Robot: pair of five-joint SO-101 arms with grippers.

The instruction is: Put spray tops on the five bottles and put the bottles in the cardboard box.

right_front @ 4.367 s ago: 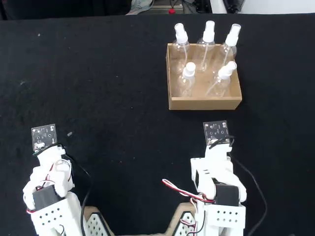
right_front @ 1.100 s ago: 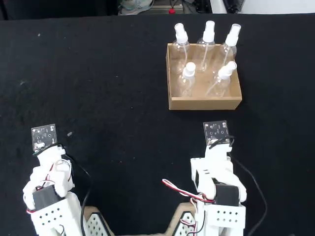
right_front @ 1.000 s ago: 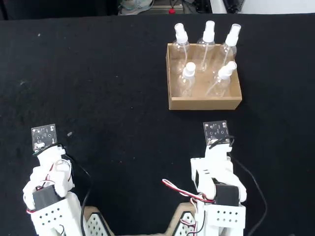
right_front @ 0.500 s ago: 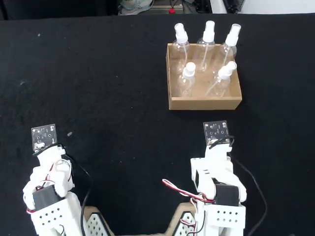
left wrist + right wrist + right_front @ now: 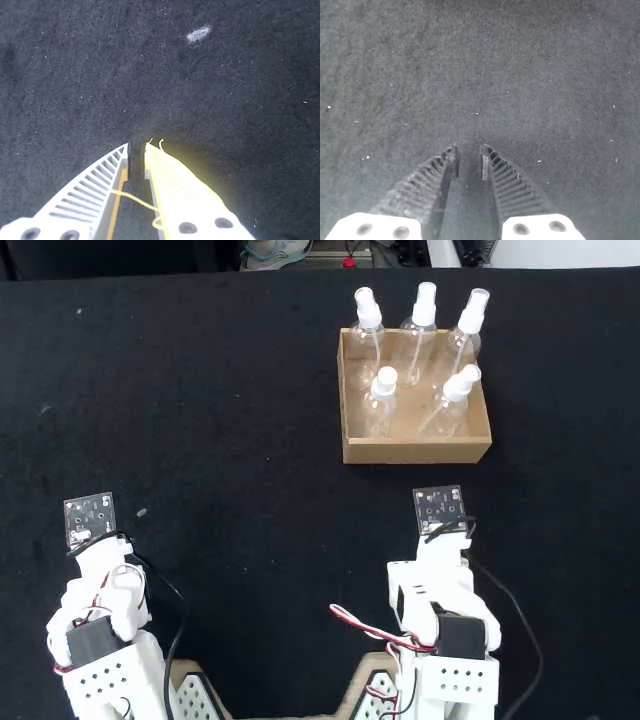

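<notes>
1. The left gripper (image 5: 137,150) has its fingers slightly parted and empty, over the black tablecloth (image 5: 200,390), well apart from the cardboard box (image 5: 415,452).
2. The right gripper (image 5: 469,162) has its fingers slightly parted and empty, over open cloth in front of the box.
3. Five spray bottles (image 5: 381,400) stand upright inside the box, tops on.

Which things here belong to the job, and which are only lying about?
Job: five bottles, spray tops fitted, all standing in the cardboard box.
Lying about: a white lint speck on the black table.
</notes>
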